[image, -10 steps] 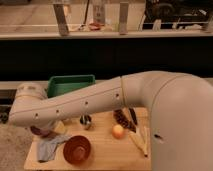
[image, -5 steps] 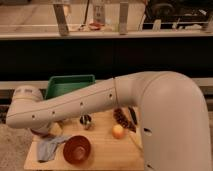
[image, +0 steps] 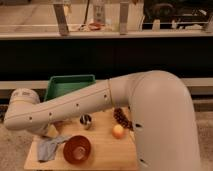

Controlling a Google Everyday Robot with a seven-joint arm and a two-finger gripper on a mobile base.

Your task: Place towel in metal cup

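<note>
Setting: reading as an indoor robot test area rather than a home. A small wooden surface (image: 107, 152) is serving as a staged work spot and carrying a sparse prop set: green tray (image: 67, 85) at its back edge, metal cup (image: 86, 120), red bowl (image: 76, 149), orange fruit (image: 118, 131), towel (image: 47, 147). Behind the surface a long dark panel (image: 100, 57) is running the full width. Above that, metal posts (image: 61, 20) are standing on a pale ledge. A white arm (image: 100, 102) is reaching across the surface. Its pincer (image: 51, 129) is sitting mostly hidden under the wrist end, at the surface's left edge, above the towel.
</note>
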